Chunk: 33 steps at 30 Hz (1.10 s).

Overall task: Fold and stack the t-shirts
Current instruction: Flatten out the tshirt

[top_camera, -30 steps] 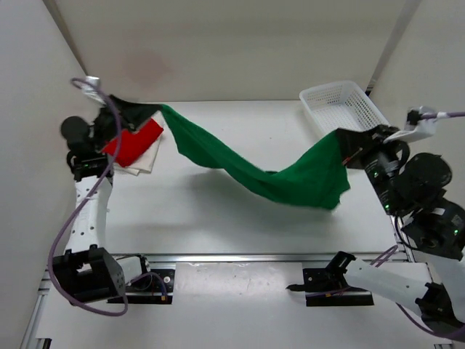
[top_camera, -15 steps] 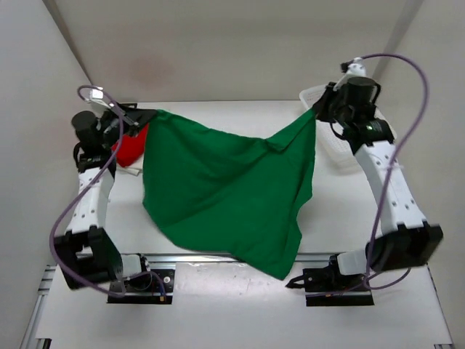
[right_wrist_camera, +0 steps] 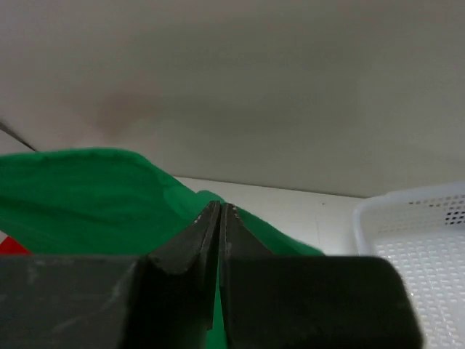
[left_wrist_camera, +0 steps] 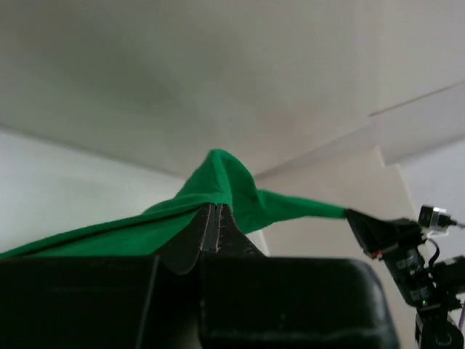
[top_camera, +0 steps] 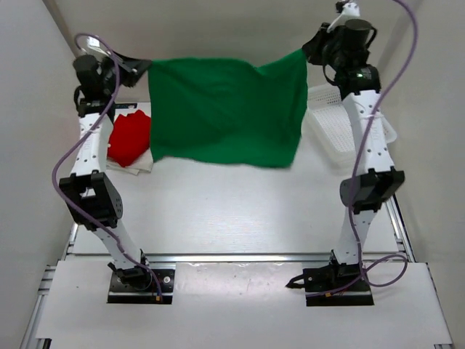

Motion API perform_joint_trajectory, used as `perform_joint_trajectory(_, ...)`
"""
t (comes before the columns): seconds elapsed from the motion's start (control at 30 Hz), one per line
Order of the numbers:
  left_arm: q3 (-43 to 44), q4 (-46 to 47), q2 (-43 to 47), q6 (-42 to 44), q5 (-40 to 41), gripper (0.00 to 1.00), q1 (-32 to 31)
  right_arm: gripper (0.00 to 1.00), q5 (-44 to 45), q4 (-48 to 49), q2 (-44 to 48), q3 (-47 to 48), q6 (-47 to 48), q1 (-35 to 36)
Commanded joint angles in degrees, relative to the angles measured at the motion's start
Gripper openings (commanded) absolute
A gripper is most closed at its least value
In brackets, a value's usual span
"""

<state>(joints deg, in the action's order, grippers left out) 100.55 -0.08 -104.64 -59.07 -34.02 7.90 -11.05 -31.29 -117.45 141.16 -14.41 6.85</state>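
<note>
Both arms are raised high over the far half of the table, the green t-shirt stretched between them like a hung sheet; the left gripper has its fingers shut on the upper left corner, the right gripper is pinched closed on the upper right corner, and each wrist view shows green cloth pressed flat between the closed jaws. Held this way, the top edge runs nearly taut from left to right while the body hangs free, its lower hem loose above the tabletop and not touching it; the likely purpose is to let gravity pull out creases and spread the shirt before it is laid flat for folding. At the far left, on the table beneath the left arm, the red t-shirt lies bunched on top of the white t-shirt, probably where the stack is being built. The white mesh basket sits at the far right, partly hidden by the right arm. The next step is probably lowering the shirt evenly so it lands unwrinkled.
</note>
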Motion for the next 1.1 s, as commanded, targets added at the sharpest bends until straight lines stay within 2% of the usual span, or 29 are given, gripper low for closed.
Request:
perform_joint_trajectory(0.0, 4.6, 0.1, 5.4, -0.5, -0.3, 0.00, 2.9, 0.00, -2.1, 8.7, 11.7, -5.5, -1.5, -2.6)
perform_joint_trajectory(0.13, -2.0, 2.9, 11.0, -0.7, -0.3, 0.00, 6.2, 0.00, -2.5, 2.1, 11.5, 3.1, 1.0, -2.5)
perform_joint_trajectory(0.23, -11.1, 8.2, 17.7, -1.7, -0.8, 0.00, 8.5, 0.00, 0.0, -1.1, 16.4, -2.3, 3.7, -0.3)
perform_joint_trajectory(0.27, -16.0, 8.9, 19.5, -1.1, -1.0, 0.00, 9.5, 0.00, 1.5, -1.1, 20.6, -8.8, 4.7, 1.0)
perform_joint_trajectory(0.33, -23.8, 9.7, 26.5, 1.1, 1.8, 0.00, 10.8, 0.00, 6.1, 5.7, 29.1, -31.6, 5.2, 3.1)
perform_joint_trajectory(0.37, -29.4, 10.6, 29.9, 3.1, 2.9, 0.00, 10.7, 0.00, 6.6, 8.1, 35.1, -38.1, 4.5, 3.5)
perform_joint_trajectory(0.43, -36.3, 8.7, 34.3, 7.3, 7.7, 0.00, 8.5, 0.00, 8.4, 13.7, 43.2, -60.2, 0.9, 3.9)
perform_joint_trajectory(0.47, -40.9, 7.6, 37.0, 9.6, 9.7, 0.00, 7.8, 0.00, 9.2, 14.2, 47.9, -64.8, -0.2, 3.8)
perform_joint_trajectory(0.53, -49.6, 9.3, 40.3, 12.4, 10.5, 0.00, 4.7, 0.00, 9.0, 18.0, 55.6, -82.4, -2.6, 3.5)
perform_joint_trajectory(0.6, -62.4, 9.3, 43.2, 11.5, 10.7, 0.00, 4.8, 0.00, 7.0, 19.2, 59.9, -92.7, -5.1, 2.0)
perform_joint_trajectory(0.63, -65.5, 12.2, 44.6, 10.8, 9.0, 0.00, 6.1, 0.00, 6.7, 19.3, 61.1, -98.6, -5.8, 1.9)
perform_joint_trajectory(0.7, -74.2, 11.5, 45.4, 9.5, 5.6, 0.00, 10.7, 0.00, 5.5, 18.7, 65.4, -105.0, -7.6, 2.4)
perform_joint_trajectory(0.77, -78.6, 10.3, 45.3, 10.2, 0.3, 0.00, 14.6, 0.00, 2.0, 16.7, 67.2, -110.8, -10.7, 2.0)
perform_joint_trajectory(0.87, -80.6, 2.7, 45.9, 17.5, 1.0, 0.00, 13.5, 0.00, -2.1, 13.9, 69.9, -115.0, -13.0, 0.1)
perform_joint_trajectory(1.0, -84.2, -1.6, 48.6, 19.6, 0.1, 0.00, 13.4, 0.00, -4.7, 6.3, 78.1, -118.6, -15.0, -1.8)
perform_joint_trajectory(1.07, -84.5, -4.2, 49.1, 22.6, -0.4, 0.00, 14.0, 0.00, -1.7, 3.5, 84.4, -118.0, -18.6, 1.2)
